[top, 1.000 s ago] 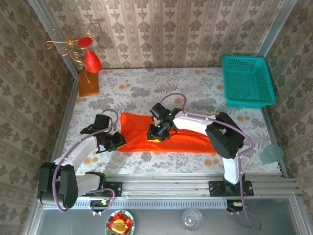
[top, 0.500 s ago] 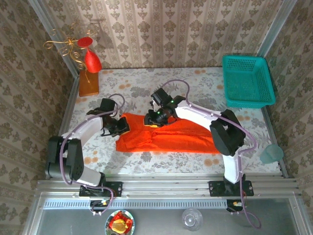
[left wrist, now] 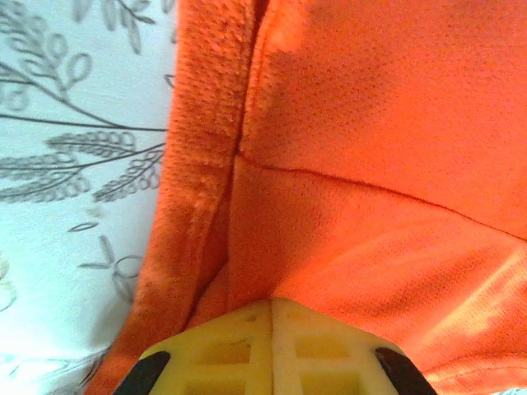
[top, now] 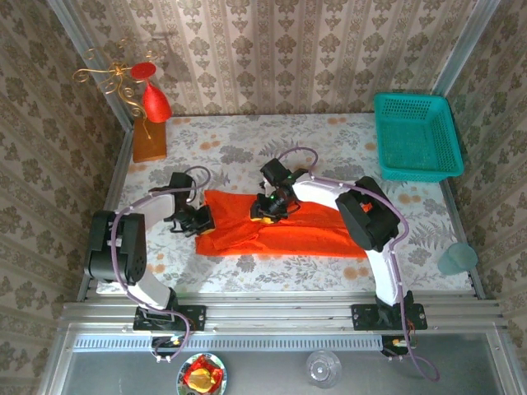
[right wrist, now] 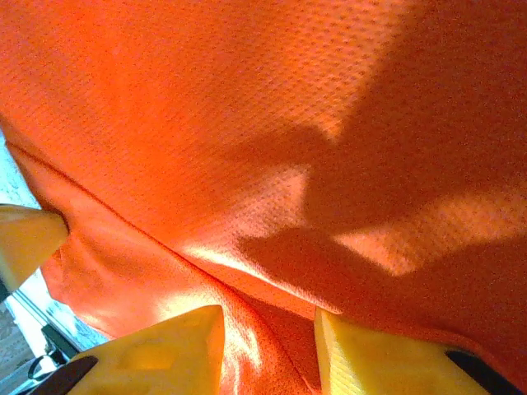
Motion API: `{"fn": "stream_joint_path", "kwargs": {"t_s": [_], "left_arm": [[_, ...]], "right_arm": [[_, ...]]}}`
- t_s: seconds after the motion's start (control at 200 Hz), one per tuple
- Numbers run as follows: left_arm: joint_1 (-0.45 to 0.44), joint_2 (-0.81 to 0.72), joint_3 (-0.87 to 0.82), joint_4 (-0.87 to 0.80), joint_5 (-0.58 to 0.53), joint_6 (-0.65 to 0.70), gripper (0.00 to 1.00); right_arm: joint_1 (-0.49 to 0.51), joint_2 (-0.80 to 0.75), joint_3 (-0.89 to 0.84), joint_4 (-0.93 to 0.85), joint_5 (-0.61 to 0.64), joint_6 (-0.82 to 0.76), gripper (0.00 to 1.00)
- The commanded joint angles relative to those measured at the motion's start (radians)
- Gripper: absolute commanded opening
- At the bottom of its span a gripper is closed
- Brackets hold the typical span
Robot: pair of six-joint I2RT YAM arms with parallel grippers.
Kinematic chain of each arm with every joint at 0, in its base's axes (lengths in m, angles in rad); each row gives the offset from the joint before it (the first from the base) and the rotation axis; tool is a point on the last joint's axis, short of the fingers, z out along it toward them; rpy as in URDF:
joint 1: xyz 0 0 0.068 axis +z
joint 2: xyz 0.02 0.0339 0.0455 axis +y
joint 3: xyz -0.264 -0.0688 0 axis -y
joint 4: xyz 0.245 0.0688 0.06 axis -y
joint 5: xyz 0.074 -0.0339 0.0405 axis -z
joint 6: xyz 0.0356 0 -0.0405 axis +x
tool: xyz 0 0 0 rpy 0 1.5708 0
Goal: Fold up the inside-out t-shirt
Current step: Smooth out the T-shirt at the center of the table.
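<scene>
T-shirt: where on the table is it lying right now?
In the top view the orange t-shirt lies across the middle of the table, with the left gripper pinching its left end and the right gripper over its middle.

Your desk (top: 239, 136) wears a pale floral cloth. Directly on it you have the orange t-shirt (top: 313, 234), lying as a long strip across the middle, a teal basket (top: 416, 140) at the far right corner and a wooden block (top: 149, 141) at the far left.
</scene>
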Motion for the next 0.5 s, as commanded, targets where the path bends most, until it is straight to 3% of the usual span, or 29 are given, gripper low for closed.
{"fn": "stream_joint_path", "kwargs": {"t_s": [0.0,0.195,0.495], "left_arm": [[0.028,-0.075,0.066,-0.051,-0.023,0.033,0.08],[0.033,-0.025,0.209,-0.062,0.034,0.031,0.09],[0.006,0.239,0.375,-0.032,0.093,0.030,0.09]], "right_arm": [[-0.016,-0.082,0.016,-0.047,0.013,-0.031,0.36],[-0.074,-0.072,0.074,-0.076,-0.006,-0.049,0.36],[-0.160,0.056,0.145,-0.099,-0.037,-0.089,0.36]]}}
